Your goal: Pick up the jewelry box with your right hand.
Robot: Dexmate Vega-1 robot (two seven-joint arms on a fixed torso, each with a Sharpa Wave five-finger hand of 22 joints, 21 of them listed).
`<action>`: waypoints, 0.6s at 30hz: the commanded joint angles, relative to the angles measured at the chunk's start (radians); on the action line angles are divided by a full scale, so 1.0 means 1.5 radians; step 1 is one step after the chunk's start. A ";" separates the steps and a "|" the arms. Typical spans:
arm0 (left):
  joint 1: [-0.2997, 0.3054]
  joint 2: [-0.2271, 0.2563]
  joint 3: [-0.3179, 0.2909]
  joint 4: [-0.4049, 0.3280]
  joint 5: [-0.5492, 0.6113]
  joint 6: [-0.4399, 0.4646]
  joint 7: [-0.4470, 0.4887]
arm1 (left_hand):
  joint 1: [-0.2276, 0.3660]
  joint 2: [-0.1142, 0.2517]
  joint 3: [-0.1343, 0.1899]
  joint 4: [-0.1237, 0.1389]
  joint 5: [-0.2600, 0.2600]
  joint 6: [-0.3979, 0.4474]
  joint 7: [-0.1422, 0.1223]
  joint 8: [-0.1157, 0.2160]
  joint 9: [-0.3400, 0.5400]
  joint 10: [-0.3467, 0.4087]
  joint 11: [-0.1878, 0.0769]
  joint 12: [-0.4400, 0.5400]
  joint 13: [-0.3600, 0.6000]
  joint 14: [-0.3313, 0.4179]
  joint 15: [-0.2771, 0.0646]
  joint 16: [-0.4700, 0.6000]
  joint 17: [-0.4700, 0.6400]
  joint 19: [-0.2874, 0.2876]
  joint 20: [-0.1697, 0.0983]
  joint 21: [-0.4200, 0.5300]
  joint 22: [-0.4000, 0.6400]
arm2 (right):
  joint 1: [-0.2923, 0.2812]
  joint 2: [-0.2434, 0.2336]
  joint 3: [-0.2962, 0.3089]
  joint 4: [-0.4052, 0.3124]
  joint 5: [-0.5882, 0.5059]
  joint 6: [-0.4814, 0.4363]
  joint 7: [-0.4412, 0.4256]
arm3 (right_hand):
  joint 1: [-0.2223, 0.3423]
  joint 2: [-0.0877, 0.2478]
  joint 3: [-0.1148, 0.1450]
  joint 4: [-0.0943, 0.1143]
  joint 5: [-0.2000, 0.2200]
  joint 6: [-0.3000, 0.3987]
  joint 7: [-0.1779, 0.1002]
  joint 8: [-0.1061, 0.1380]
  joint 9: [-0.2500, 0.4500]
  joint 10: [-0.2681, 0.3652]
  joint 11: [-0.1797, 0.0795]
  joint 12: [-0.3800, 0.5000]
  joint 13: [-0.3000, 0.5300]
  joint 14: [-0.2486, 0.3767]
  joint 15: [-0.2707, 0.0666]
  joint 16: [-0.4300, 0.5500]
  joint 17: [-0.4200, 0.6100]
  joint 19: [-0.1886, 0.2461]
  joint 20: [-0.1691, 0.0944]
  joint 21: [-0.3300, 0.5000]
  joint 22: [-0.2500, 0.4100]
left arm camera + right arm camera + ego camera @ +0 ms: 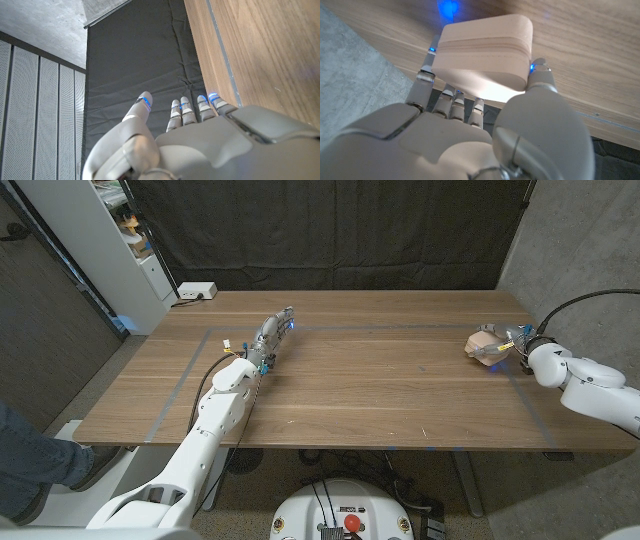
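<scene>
The jewelry box is a small pale pink case with rounded corners, near the table's right edge. My right hand comes in from the right and grips it. In the right wrist view the box sits between the fingers on one side and the thumb on the other, closed lid seam facing the camera. Whether it is off the wood I cannot tell. My left hand reaches out over the table's back left part, fingers straight and apart, holding nothing.
A small white box lies at the table's back left corner. Faint tape lines mark a rectangle on the wood. A white shelf unit stands at the left, a black curtain behind. A person's leg shows at the lower left.
</scene>
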 commanded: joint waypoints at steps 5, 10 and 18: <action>-0.010 -0.001 -0.005 0.017 -0.004 -0.009 -0.018 | 0.001 0.001 0.004 -0.001 0.005 0.005 0.000 -0.002 0.002 0.006 0.000 0.000 0.002 0.003 0.002 -0.001 0.001 0.005 0.004 -0.005 0.002 | -0.024 -0.030 0.031 -0.057 0.006 -0.028 -0.006 | 0.087 0.093 -0.003 0.001 -0.005 0.002 0.003 0.005 0.003 0.027 -0.021 0.002 0.004 0.001 -0.025 0.005 0.005 0.058 -0.052 -0.006 0.001; -0.013 -0.001 -0.006 0.021 -0.004 -0.011 -0.023 | 0.002 0.001 0.005 -0.001 0.005 0.005 0.001 -0.002 0.002 0.005 -0.002 0.000 0.002 0.003 0.002 -0.001 0.001 0.005 0.004 -0.006 0.002 | -0.033 -0.041 0.044 -0.074 0.011 -0.036 -0.009 | 0.087 0.093 -0.005 0.002 -0.006 0.002 0.004 0.004 0.004 0.028 -0.020 0.002 0.005 -0.001 -0.025 0.005 0.006 0.058 -0.052 -0.007 0.001; -0.013 -0.003 -0.010 0.021 -0.007 -0.012 -0.027 | 0.002 0.001 0.005 -0.001 0.005 0.006 0.001 -0.002 0.002 0.006 0.001 0.000 0.002 0.003 0.003 -0.001 0.001 0.006 0.004 -0.007 0.002 | -0.043 -0.052 0.056 -0.093 0.014 -0.044 -0.011 | 0.086 0.096 -0.007 0.004 -0.010 0.002 0.005 0.004 0.005 0.027 -0.017 0.001 0.006 -0.004 -0.022 0.006 0.008 0.057 -0.050 -0.010 0.002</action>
